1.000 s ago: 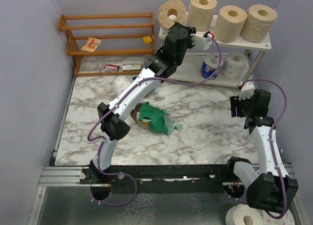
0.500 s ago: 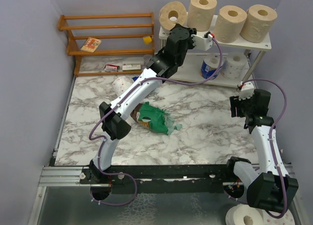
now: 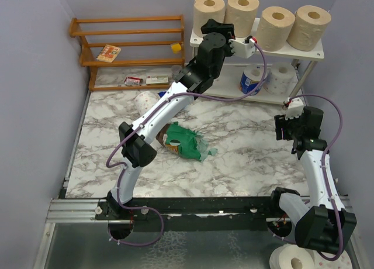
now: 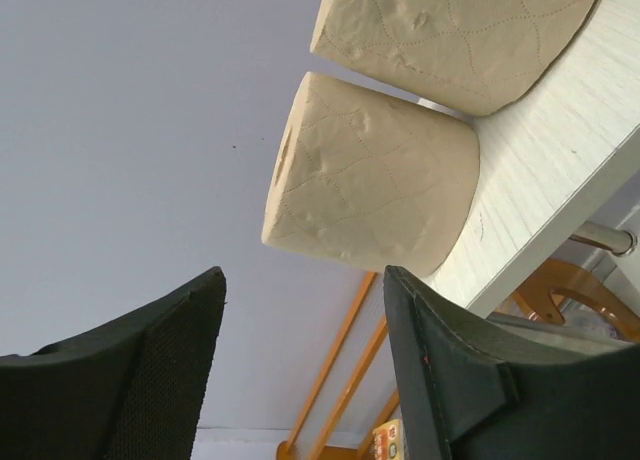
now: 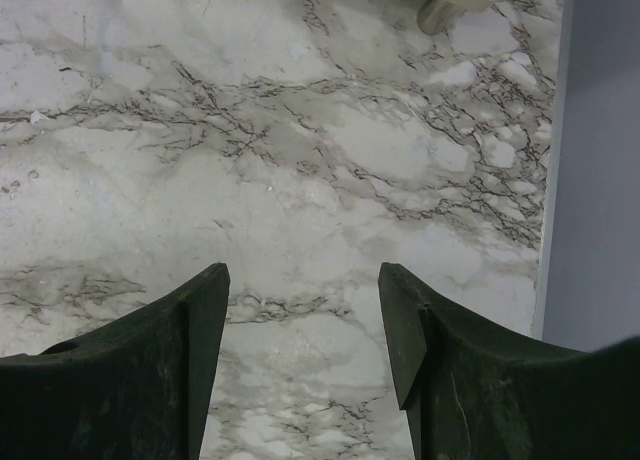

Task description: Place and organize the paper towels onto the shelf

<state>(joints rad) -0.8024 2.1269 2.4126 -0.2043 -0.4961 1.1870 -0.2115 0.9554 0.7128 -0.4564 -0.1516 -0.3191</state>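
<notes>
Top view: the shelf (image 3: 292, 51) stands at 1 o'clock on the marble table (image 3: 245, 146). Four tan paper towels (image 3: 276, 28) stand upright in a row on its upper tier, cores up, with the leftmost tan roll (image 3: 209, 10) at the tier's left end. On the lower tier sits a blue-wrapped roll (image 3: 251, 79), with a white roll (image 3: 281, 75) at its 3 o'clock. The left gripper (image 3: 217, 28) is just beside the leftmost tan roll, at its 5 o'clock. The right arm (image 3: 315, 164) hangs over the table at 6 o'clock of the shelf. A green snack bag (image 3: 186, 141) lies mid-table, and a wooden rack (image 3: 128, 41) stands at 11 o'clock

Left wrist view: the left claw's fingers stand apart with nothing between them. The leftmost tan roll rests on the white shelf board at 12 o'clock, clear of both fingers, and a second tan roll is just beside it at 1 o'clock

Right wrist view: the right gripper (image 5: 300, 280) is spread and empty above bare marble, with a shelf leg (image 5: 440, 15) at 1 o'clock
</notes>
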